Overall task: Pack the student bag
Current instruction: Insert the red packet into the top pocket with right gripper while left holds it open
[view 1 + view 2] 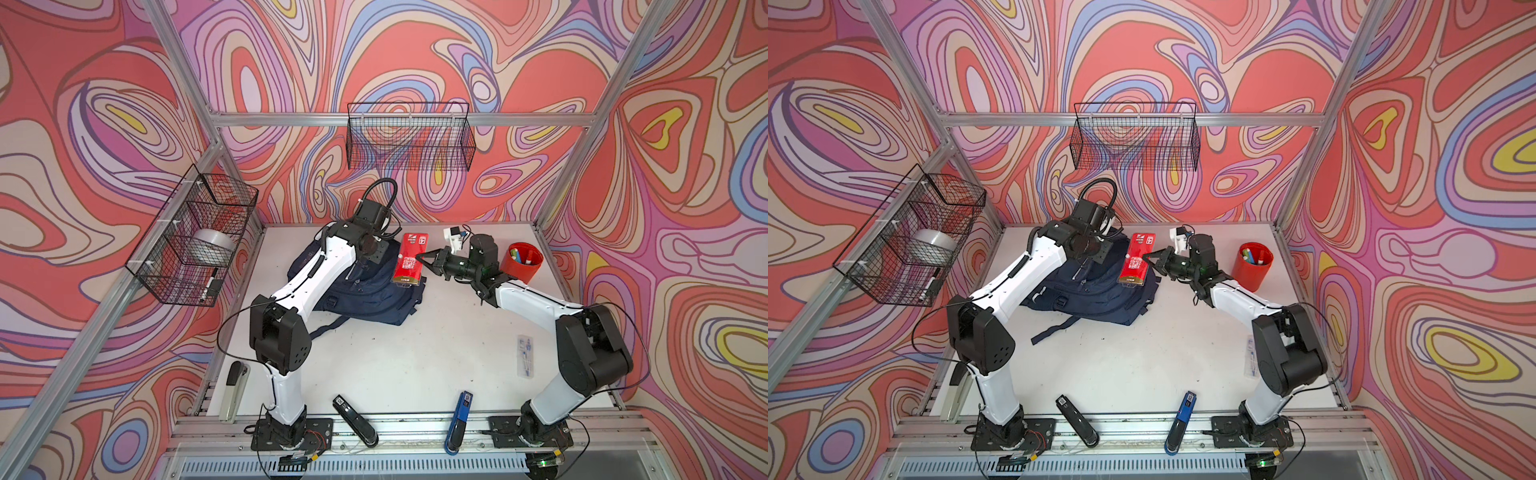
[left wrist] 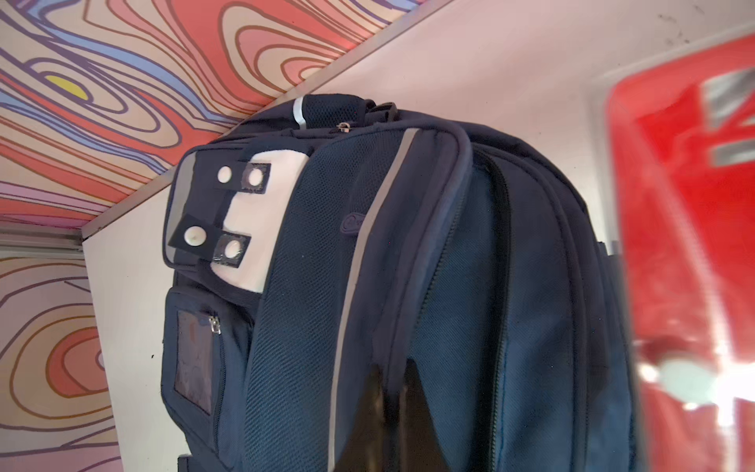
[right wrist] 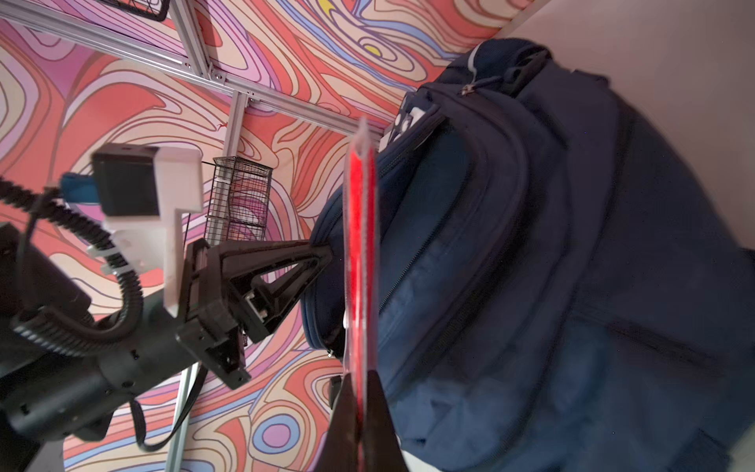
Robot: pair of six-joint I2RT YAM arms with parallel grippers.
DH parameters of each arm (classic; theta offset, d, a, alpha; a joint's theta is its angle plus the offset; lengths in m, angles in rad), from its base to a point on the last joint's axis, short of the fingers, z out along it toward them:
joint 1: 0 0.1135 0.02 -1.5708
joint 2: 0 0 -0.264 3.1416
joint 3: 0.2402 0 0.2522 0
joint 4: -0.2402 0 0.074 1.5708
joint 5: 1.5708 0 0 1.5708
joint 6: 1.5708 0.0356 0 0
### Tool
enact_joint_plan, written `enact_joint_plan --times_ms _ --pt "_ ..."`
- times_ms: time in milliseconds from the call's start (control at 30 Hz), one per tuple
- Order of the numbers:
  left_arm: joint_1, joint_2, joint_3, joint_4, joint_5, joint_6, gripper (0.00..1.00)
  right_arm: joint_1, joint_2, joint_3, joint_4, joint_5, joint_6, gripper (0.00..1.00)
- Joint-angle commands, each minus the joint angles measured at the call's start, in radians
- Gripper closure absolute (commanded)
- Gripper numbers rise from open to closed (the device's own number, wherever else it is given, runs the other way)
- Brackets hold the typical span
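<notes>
right gripper (image 3: 359, 402) is seen clamped on one edge of a red flat packet (image 3: 359, 229), held out just beyond its tips over the student bag (image 3: 531, 245), which is spread directly below the left gripper (image 2: 394, 394), and a ridge of the bag's front is pinched by those closed fingers (image 2: 421, 421).

The student bag (image 2: 449, 286) is matt woven cloth; the red packet (image 1: 405, 270) looks glossy, perhaps plastic.

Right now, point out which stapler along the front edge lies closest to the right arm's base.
The blue stapler. The black stapler lies nearer the left arm's base, and the grey stapler sits farthest left.
</notes>
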State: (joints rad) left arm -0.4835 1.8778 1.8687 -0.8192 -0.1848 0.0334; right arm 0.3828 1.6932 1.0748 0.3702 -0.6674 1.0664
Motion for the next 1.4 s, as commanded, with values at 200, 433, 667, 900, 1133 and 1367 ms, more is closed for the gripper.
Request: enact_joint_plan --times_ms 200,433,667,900,1133,1367 --pt "0.012 -0.037 0.062 0.018 -0.061 -0.105 1.00 0.087 0.167 0.046 0.183 0.146 0.315 1.00" --pt "0.012 -0.049 0.083 0.020 -0.061 -0.112 1.00 0.127 0.230 0.005 0.317 0.209 0.476 1.00" --pt "0.002 -0.064 0.039 0.032 0.031 -0.112 1.00 0.184 0.284 0.202 0.108 0.285 0.361 1.00" --pt "0.002 -0.077 0.045 0.041 0.064 -0.125 1.00 0.233 0.410 0.336 0.015 0.344 0.291 1.00" --pt "0.003 -0.078 0.034 0.050 0.073 -0.154 1.00 0.260 0.502 0.454 -0.043 0.407 0.247 0.99" --pt "0.004 -0.085 0.005 0.073 0.080 -0.173 1.00 0.278 0.534 0.513 -0.060 0.389 0.208 0.88"
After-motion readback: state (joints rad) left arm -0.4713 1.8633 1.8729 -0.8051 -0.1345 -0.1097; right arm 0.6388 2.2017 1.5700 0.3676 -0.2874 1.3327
